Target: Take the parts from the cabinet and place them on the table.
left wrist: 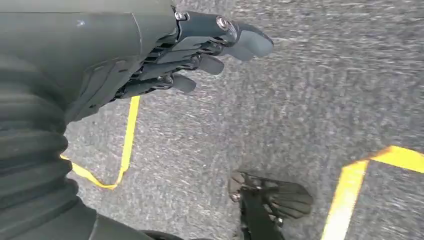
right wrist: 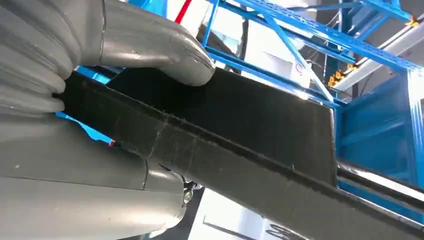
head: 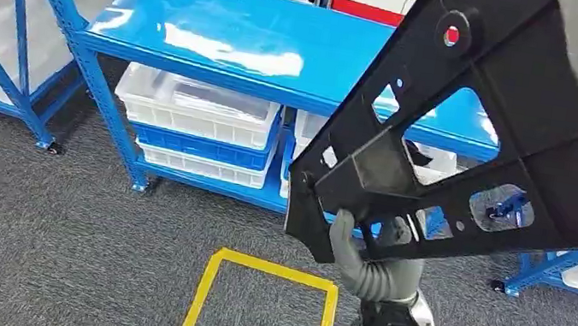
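The right robot hand (head: pixel 370 262) is clamping the lower edge of a large black part (head: pixel 480 131), thumb on one face and the other fingers (head: pixel 347 245) wrapping up from beneath. The part is being carried high and tilted in front of the head camera, clear of the blue shelf (head: pixel 227 33) and above the grey carpet (head: pixel 86 228). The left robot hand (left wrist: pixel 200 45) is hanging beside the body, carrying nothing, its fingers loosely bent and slightly apart.

As I judge it, the carry to the surface is underway, and doing it well means keeping the grip firm on that single edge: the panel is broad and held far from its middle, so it is likely to swing or twist. Turning slowly and keeping its far corner away from the rack uprights would be wise.

The right wrist view is showing the thumb (right wrist: pixel 165 50) pressing flat on the part's ribbed edge, and the head view is showing the thumb too. The head view is giving much of the part's outline, its cut-outs, and the white bins (head: pixel 198 110) below the shelf.
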Motion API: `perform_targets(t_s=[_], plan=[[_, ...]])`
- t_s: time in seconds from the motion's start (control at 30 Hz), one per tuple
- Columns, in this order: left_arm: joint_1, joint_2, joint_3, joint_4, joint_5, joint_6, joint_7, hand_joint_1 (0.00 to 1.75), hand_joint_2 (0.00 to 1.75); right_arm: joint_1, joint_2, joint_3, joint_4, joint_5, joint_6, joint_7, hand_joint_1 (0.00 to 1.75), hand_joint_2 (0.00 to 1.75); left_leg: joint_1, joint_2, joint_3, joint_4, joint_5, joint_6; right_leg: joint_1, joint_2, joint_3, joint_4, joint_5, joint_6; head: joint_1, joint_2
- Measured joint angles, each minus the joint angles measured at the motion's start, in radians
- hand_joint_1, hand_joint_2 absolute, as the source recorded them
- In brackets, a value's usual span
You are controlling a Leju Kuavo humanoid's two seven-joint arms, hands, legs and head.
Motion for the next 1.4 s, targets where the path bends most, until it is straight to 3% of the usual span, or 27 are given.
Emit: perform_targets(t_s=[0.07, 0.13, 0.2, 0.23, 0.27, 0.3, 0.4, 0.43, 0.47, 0.53, 0.57, 0.6, 0.63, 0.67, 0.73, 0.77, 0.8, 0.87, 0.93, 1.0, 1.07, 1.1, 1.13, 1.2, 1.23, 1.3, 1.4], plan=[[0.001, 0.0, 0.0, 0.0, 0.003, -0.006, -0.01, 0.0, 1.75, 0.018, -0.008, -0.011, -0.002, 0.007, -0.006, -0.004, 1.75, 1.75, -0.002, 0.0, -0.028, 0.001, 0.019, 0.001, 0.0, 0.0, -0.047, 0.151, -0.068, -0.001, 0.0, 0.0], [0.002, 0.0, 0.0, 0.0, 0.002, -0.014, -0.026, 0.0, 1.75, 0.037, -0.016, -0.022, -0.005, 0.014, -0.01, -0.009, 1.75, 1.75, -0.003, 0.001, -0.052, 0.001, 0.038, -0.001, -0.001, 0.0, -0.024, 0.162, -0.055, 0.019, 0.0, 0.0], [0.002, 0.0, 0.0, 0.0, 0.0, -0.015, -0.03, 0.0, 1.75, 0.046, -0.021, -0.029, -0.01, 0.016, -0.01, -0.011, 1.75, 1.75, -0.002, 0.001, -0.072, 0.002, 0.056, -0.007, -0.001, 0.0, 0.077, 0.019, 0.001, 0.037, 0.0, 0.0], [0.001, -0.001, 0.0, 0.0, 0.0, -0.015, -0.032, 0.0, 1.75, 0.046, -0.022, -0.03, -0.014, 0.016, -0.01, -0.011, 1.75, 1.75, -0.002, 0.0, -0.077, 0.002, 0.065, -0.012, -0.001, 0.0, 0.147, -0.08, 0.011, 0.035, 0.001, 0.0], [0.002, -0.001, 0.0, 0.0, 0.0, -0.015, -0.034, 0.0, 1.75, 0.045, -0.024, -0.032, -0.019, 0.017, -0.011, -0.012, 1.75, 1.75, -0.008, -0.001, -0.082, 0.003, 0.071, -0.018, 0.004, 0.0, 0.207, -0.163, -0.011, 0.024, 0.001, 0.0], [0.003, -0.001, 0.0, 0.0, 0.0, -0.019, -0.035, 0.0, 1.75, 0.051, -0.024, -0.033, -0.022, 0.02, -0.011, -0.014, 1.75, 1.75, -0.007, 0.0, -0.078, -0.003, 0.082, -0.026, 0.008, 0.002, 0.203, -0.156, 0.0, 0.016, -0.007, 0.0], [0.004, 0.001, 0.0, 0.0, 0.003, -0.04, -0.037, 0.0, 1.75, 0.059, -0.029, -0.037, -0.028, 0.03, -0.013, -0.015, 1.75, 1.75, -0.005, 0.0, -0.076, -0.015, 0.102, -0.05, 0.011, 0.002, 0.183, -0.165, 0.011, -0.006, 0.0, 0.0], [0.008, 0.002, 0.0, 0.0, 0.005, -0.047, -0.037, 0.0, 1.75, 0.06, -0.03, -0.037, -0.029, 0.033, -0.013, -0.016, 1.75, 1.75, 0.0, -0.001, -0.085, -0.006, 0.092, -0.052, -0.008, 0.001, 0.177, -0.171, 0.025, -0.018, -0.001, 0.0], [0.007, 0.005, 0.0, 0.0, 0.005, -0.05, -0.037, 0.0, 1.75, 0.062, -0.03, -0.037, -0.03, 0.035, -0.013, -0.016, 1.75, 1.75, -0.001, 0.001, -0.096, 0.024, 0.037, -0.053, -0.003, 0.0, 0.167, -0.171, 0.034, -0.026, -0.003, 0.0], [0.009, 0.005, 0.0, 0.0, 0.007, -0.058, -0.037, 0.0, 1.75, 0.073, -0.032, -0.04, -0.032, 0.037, -0.015, -0.016, 1.75, 1.75, 0.001, 0.0, -0.132, 0.168, -0.088, -0.061, -0.001, -0.002, 0.157, -0.169, 0.052, -0.038, -0.007, 0.0], [0.009, 0.005, 0.0, 0.0, 0.007, -0.062, -0.037, 0.0, 1.75, 0.077, -0.033, -0.043, -0.032, 0.039, -0.015, -0.016, 1.75, 1.75, 0.002, 0.0, -0.147, 0.236, -0.121, -0.065, 0.001, -0.002, 0.149, -0.168, 0.059, -0.038, -0.008, 0.0], [0.008, 0.005, 0.0, 0.0, 0.007, -0.066, -0.036, 0.0, 1.75, 0.081, -0.034, -0.045, -0.032, 0.042, -0.015, -0.016, 1.75, 1.75, 0.002, 0.0, -0.151, 0.289, -0.129, -0.068, 0.002, -0.003, 0.137, -0.165, 0.066, -0.036, -0.008, 0.0], [0.009, 0.006, 0.0, 0.0, 0.007, -0.067, -0.036, 0.0, 1.75, 0.086, -0.035, -0.047, -0.032, 0.043, -0.016, -0.017, 1.75, 1.75, 0.003, 0.0, -0.135, 0.293, -0.114, -0.069, 0.002, -0.003, 0.127, -0.16, 0.071, -0.034, -0.008, 0.0], [0.009, 0.007, 0.0, 0.0, 0.007, -0.069, -0.036, 0.0, 1.75, 0.091, -0.035, -0.049, -0.032, 0.045, -0.018, -0.017, 1.75, 1.75, 0.004, 0.001, -0.094, 0.25, -0.087, -0.07, 0.002, -0.003, 0.118, -0.154, 0.073, -0.033, -0.008, 0.0], [0.008, 0.01, 0.0, 0.0, 0.007, -0.071, -0.036, 0.0, 1.75, 0.096, -0.036, -0.055, -0.035, 0.047, -0.02, -0.017, 1.75, 1.75, 0.009, 0.001, 0.038, 0.063, -0.038, -0.07, 0.0, -0.003, 0.105, -0.137, 0.075, -0.03, -0.009, 0.0], [0.007, 0.011, 0.0, 0.0, 0.007, -0.072, -0.035, 0.0, 1.75, 0.096, -0.037, -0.057, -0.036, 0.047, -0.022, -0.018, 1.75, 1.75, 0.007, -0.001, 0.071, 0.012, -0.066, -0.067, 0.003, -0.003, 0.095, -0.13, 0.076, -0.027, -0.009, 0.0], [0.008, 0.011, 0.0, 0.0, 0.007, -0.074, -0.035, 0.0, 1.75, 0.096, -0.037, -0.059, -0.037, 0.047, -0.024, -0.018, 1.75, 1.75, 0.0, -0.006, 0.061, 0.016, -0.05, -0.053, 0.007, -0.003, 0.09, -0.126, 0.081, -0.02, -0.008, 0.0], [0.007, 0.012, 0.0, 0.0, 0.007, -0.075, -0.035, 0.0, 1.75, 0.099, -0.039, -0.061, -0.041, 0.049, -0.025, -0.019, 1.75, 1.75, -0.006, -0.004, 0.049, 0.014, -0.048, -0.045, 0.005, -0.003, 0.083, -0.127, 0.091, -0.005, -0.01, 0.0], [0.006, 0.012, 0.0, 0.0, 0.007, -0.076, -0.035, 0.0, 1.75, 0.106, -0.04, -0.065, -0.045, 0.053, -0.026, -0.019, 1.75, 1.75, 0.002, 0.0, 0.039, -0.001, -0.027, -0.016, 0.003, -0.002, 0.073, -0.123, 0.09, 0.01, -0.01, 0.0], [0.005, 0.013, 0.0, 0.0, 0.008, -0.078, -0.035, 0.0, 1.75, 0.108, -0.042, -0.072, -0.048, 0.061, -0.026, -0.019, 1.75, 1.75, -0.001, 0.002, 0.018, -0.001, -0.01, 0.003, 0.002, -0.001, 0.032, -0.048, 0.018, -0.001, -0.005, 0.0], [0.005, 0.014, 0.0, 0.0, 0.008, -0.08, -0.035, 0.0, 1.75, 0.111, -0.043, -0.077, -0.048, 0.066, -0.027, -0.019, 1.75, 1.75, -0.001, 0.002, -0.009, 0.0, 0.008, 0.003, 0.0, -0.001, -0.023, 0.11, -0.061, -0.006, -0.006, 0.0], [0.006, 0.014, 0.0, 0.0, 0.008, -0.081, -0.036, 0.0, 1.75, 0.114, -0.044, -0.079, -0.048, 0.069, -0.027, -0.019, 1.75, 1.75, -0.001, 0.002, -0.022, 0.0, 0.014, 0.003, -0.001, -0.001, -0.04, 0.171, -0.075, 0.001, -0.004, 0.0], [0.006, 0.014, 0.0, 0.0, 0.008, -0.085, -0.038, 0.0, 1.75, 0.117, -0.045, -0.08, -0.048, 0.074, -0.027, -0.019, 1.75, 1.75, -0.001, 0.002, -0.032, 0.0, 0.022, 0.001, -0.002, -0.001, -0.036, 0.186, -0.065, 0.011, -0.005, 0.0], [0.006, 0.013, 0.0, 0.0, 0.008, -0.093, -0.047, 0.0, 1.75, 0.122, -0.047, -0.081, -0.048, 0.091, -0.029, -0.02, 1.75, 1.75, 0.002, 0.002, -0.051, 0.0, 0.038, -0.006, -0.006, -0.001, 0.036, 0.09, -0.002, 0.038, -0.005, 0.0], [0.006, 0.011, 0.0, 0.0, 0.008, -0.101, -0.052, 0.0, 1.75, 0.125, -0.048, -0.082, -0.05, 0.102, -0.032, -0.02, 1.75, 1.75, 0.003, 0.002, -0.059, 0.0, 0.047, -0.012, -0.007, -0.001, 0.104, -0.013, 0.023, 0.044, -0.005, 0.0], [0.006, 0.011, 0.0, 0.0, 0.008, -0.104, -0.056, 0.0, 1.75, 0.125, -0.048, -0.082, -0.051, 0.117, -0.035, -0.02, 1.75, 1.75, -0.003, 0.0, -0.067, 0.003, 0.057, -0.025, 0.0, 0.0, 0.209, -0.17, 0.0, 0.026, -0.003, 0.0], [0.007, 0.012, 0.0, 0.0, 0.008, -0.11, -0.062, 0.0, 1.75, 0.136, -0.05, -0.084, -0.054, 0.13, -0.04, -0.021, 1.75, 1.75, -0.001, 0.001, -0.059, -0.008, 0.076, -0.046, 0.007, 0.004, 0.184, -0.157, 0.005, 0.008, -0.009, 0.0]])
